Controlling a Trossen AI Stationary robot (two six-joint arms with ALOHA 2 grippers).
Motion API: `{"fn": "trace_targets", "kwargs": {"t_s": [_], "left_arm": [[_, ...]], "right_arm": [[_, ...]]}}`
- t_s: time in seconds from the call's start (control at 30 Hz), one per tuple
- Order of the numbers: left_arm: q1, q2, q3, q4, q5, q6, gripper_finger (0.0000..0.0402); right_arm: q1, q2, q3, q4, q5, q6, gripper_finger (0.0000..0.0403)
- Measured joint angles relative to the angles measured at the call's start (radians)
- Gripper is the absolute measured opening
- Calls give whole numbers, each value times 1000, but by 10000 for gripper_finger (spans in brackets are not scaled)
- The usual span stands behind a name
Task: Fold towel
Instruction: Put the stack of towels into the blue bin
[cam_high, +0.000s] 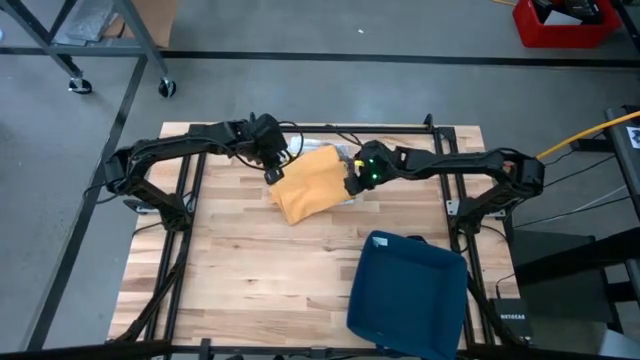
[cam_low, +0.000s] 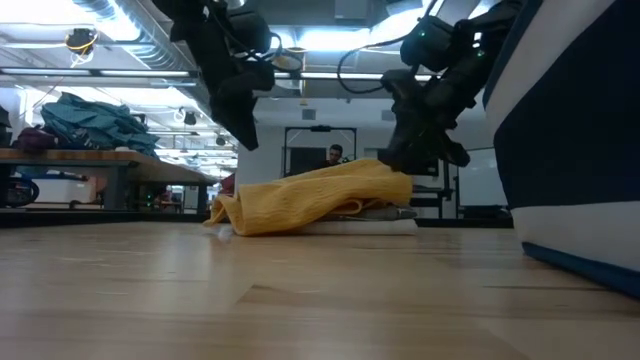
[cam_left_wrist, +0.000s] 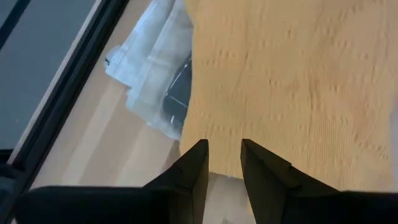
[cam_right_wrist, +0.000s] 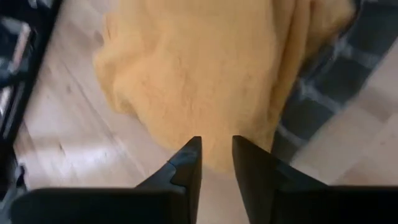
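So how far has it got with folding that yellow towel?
The towel lies doubled over but lumpy, so a first fold looks done. The left pincer and right pincer each hang well above an edge, fingers a little apart and gripping nothing. Left to do: flatten it and probably fold again.

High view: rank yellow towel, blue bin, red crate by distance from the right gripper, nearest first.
From the right gripper:
1. Yellow towel, right beside it, at the table's far middle.
2. Blue bin, at the table's near right corner.
3. Red crate, off the table, on the floor at the picture's top right.
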Motion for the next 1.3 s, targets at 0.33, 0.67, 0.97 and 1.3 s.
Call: {"fn": "trace_targets", "kwargs": {"t_s": [0.33, 0.67, 0.97, 1.3], "left_arm": [[-4, 4, -6, -2, -97, 119, 86], [68, 73, -52, 10, -120, 91, 86], [79, 75, -51, -2, -167, 278, 92], [65, 158, -51, 15, -191, 85, 199]], "right_arm": [[0, 13, 0, -38, -56, 24, 191], [0, 13, 0, -39, -56, 105, 217], [0, 13, 0, -38, -56, 104, 216], [0, 13, 0, -39, -46, 107, 215]]}}
